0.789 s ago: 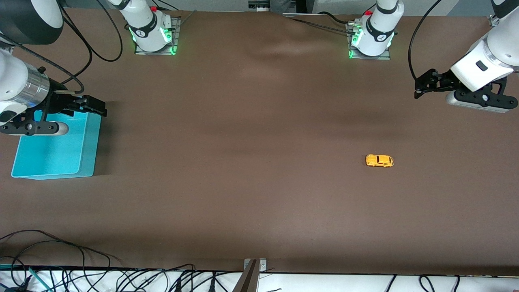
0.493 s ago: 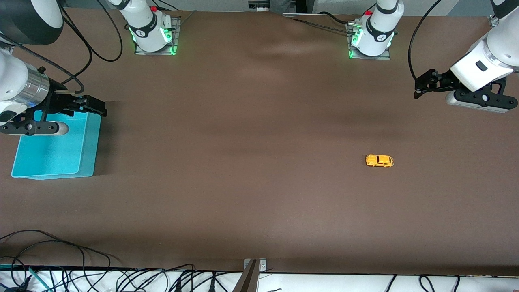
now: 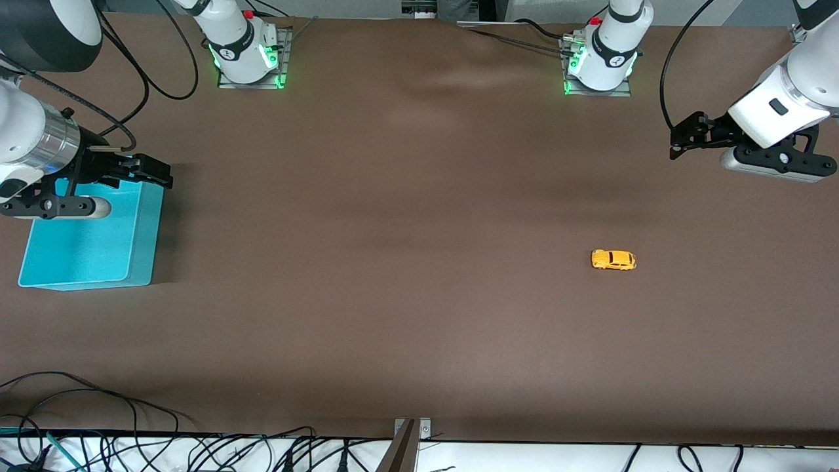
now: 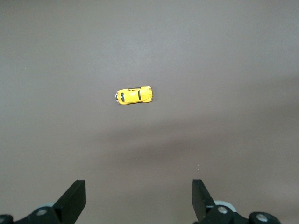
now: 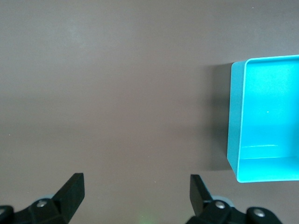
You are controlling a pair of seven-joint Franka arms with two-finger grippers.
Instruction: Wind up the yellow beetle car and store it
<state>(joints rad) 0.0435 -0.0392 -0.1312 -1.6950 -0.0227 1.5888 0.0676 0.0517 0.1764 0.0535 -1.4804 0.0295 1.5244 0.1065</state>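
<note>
Front view gives you the whole brown table (image 3: 419,295): the tiny yellow-orange toy beetle car with dark windows (image 3: 613,259) sits on its wheels on the bare surface toward the left arm's end of the table, lying lengthwise along the table, with nothing touching it. You can see the left gripper (image 3: 682,141) held in the air over the table near that same end, over a spot farther from the front camera than the car and well apart from it. Your left wrist view shows the car (image 4: 134,95) below and ahead of that gripper (image 4: 138,200), whose two dark fingers (image 4: 74,198) stand spread wide with nothing between them. Toward the right arm's end you have an open turquoise plastic bin (image 3: 92,242) with bare walls and floor. The right gripper (image 3: 154,172) hangs high over bare table beside the bin. Your right wrist view shows that gripper (image 5: 136,196) with its fingers (image 5: 72,191) equally wide apart and holding nothing, the bin (image 5: 236,140) at the edge of its sight.
</note>
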